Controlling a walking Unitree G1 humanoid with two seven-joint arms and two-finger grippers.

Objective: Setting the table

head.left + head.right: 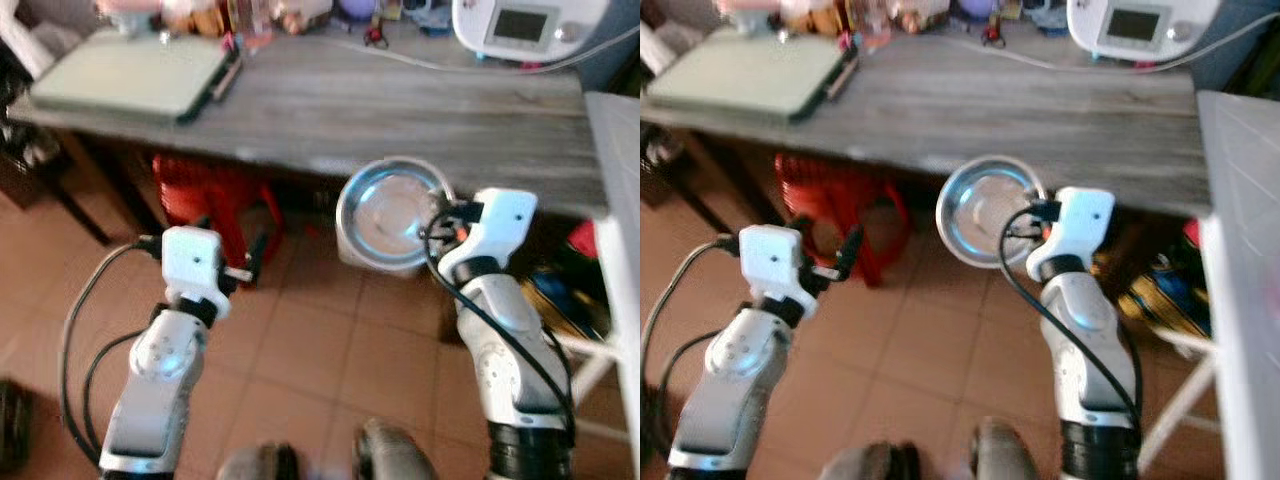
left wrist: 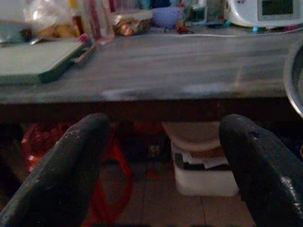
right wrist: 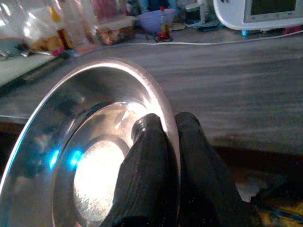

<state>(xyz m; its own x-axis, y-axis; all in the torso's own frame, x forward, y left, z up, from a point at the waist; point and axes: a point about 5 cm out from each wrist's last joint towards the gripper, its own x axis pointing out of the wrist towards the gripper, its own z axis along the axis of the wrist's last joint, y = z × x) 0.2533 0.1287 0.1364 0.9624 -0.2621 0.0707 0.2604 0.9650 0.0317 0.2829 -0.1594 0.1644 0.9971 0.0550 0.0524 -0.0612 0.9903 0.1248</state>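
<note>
A shiny steel bowl (image 1: 385, 212) hangs tilted just in front of the front edge of the grey wooden table (image 1: 400, 110). My right gripper (image 3: 168, 142) is shut on the bowl's rim, one finger inside and one outside the bowl (image 3: 90, 156). My left gripper (image 2: 161, 156) is open with nothing between its fingers, held low in front of the table edge (image 2: 142, 94). In the head views the left gripper (image 1: 250, 265) sits over the tiled floor, to the left of the bowl.
On the table lie a pale green board (image 1: 130, 75) at the left, a white appliance (image 1: 520, 30) at the back right, and bottles and clutter along the far edge. A red stool (image 1: 205, 195) and a white tub (image 2: 203, 170) stand under the table. A white surface (image 1: 620, 200) is at right.
</note>
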